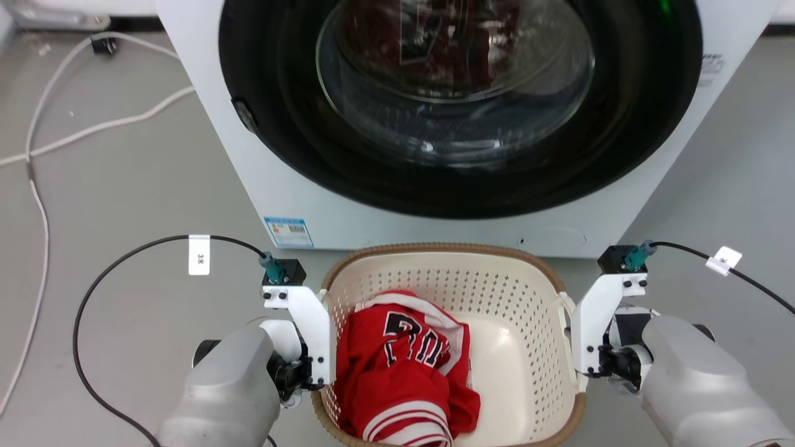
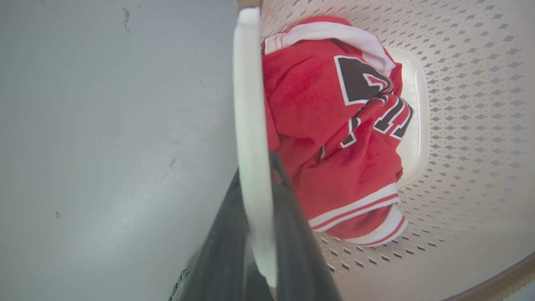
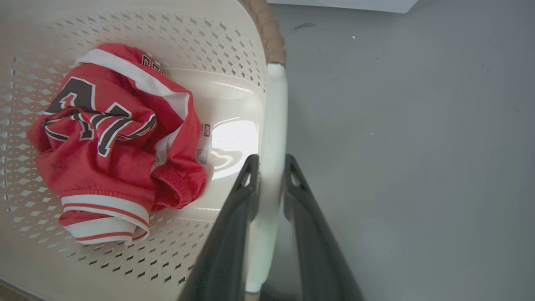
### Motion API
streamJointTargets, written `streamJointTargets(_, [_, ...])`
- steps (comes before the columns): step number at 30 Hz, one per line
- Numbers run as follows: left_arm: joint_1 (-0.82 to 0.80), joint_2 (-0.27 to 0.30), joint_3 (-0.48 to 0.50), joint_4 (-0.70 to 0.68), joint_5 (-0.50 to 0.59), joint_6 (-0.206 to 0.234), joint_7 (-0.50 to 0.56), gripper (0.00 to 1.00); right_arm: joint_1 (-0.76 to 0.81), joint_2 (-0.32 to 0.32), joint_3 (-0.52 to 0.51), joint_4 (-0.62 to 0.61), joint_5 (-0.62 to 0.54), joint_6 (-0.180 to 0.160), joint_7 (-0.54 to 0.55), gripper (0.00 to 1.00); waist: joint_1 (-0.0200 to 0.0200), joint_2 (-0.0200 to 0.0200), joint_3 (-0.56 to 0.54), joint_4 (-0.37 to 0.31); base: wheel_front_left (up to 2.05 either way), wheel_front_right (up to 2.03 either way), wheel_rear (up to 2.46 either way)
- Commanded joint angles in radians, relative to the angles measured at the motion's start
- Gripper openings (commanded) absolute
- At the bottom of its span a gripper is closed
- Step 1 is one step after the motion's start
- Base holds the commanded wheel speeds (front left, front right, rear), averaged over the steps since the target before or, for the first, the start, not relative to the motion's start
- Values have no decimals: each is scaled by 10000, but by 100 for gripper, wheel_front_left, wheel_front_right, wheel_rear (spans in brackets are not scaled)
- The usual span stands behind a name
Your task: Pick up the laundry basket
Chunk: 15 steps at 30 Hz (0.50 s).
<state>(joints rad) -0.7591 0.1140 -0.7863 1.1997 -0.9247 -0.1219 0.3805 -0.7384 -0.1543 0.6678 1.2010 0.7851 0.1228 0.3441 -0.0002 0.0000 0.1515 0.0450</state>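
Two white handles [image 2: 246, 83], the best spots to hold, are being pinched tight by the left gripper [image 2: 255, 167] and the right gripper [image 3: 271, 161], while the basket [image 1: 447, 276] is being lifted off the floor [image 1: 124, 186] by the washer [image 1: 205, 124], likely stiff and light with one red shirt [image 1: 397, 366] inside.

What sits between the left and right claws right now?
The laundry basket holding a red jersey, in head view; left claw and right claw grip its handles.

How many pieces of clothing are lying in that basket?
1: a red jersey with white trim and dark lettering, crumpled on the floor of the laundry basket, toward the robot's left side. Anything lying underneath it would be hidden.
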Motion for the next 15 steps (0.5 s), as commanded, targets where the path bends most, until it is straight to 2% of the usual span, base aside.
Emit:
streamJointTargets(1, [89,-403,-94,-269,-129,-153,29,0,126,422,99,-127,141,143,149,0,2,0,-392,51,0,0,0])
streamJointTargets(9, [495,-374,-420,-206,-428,-151,247,0,442,565,254,130,416,143,788,0,2,0,-1240,53,0,0,0])
streamJointTargets(15, [694,-405,-620,-280,-607,-152,369,0,582,571,304,228,564,143,935,0,2,0,-1444,62,0,0,0])
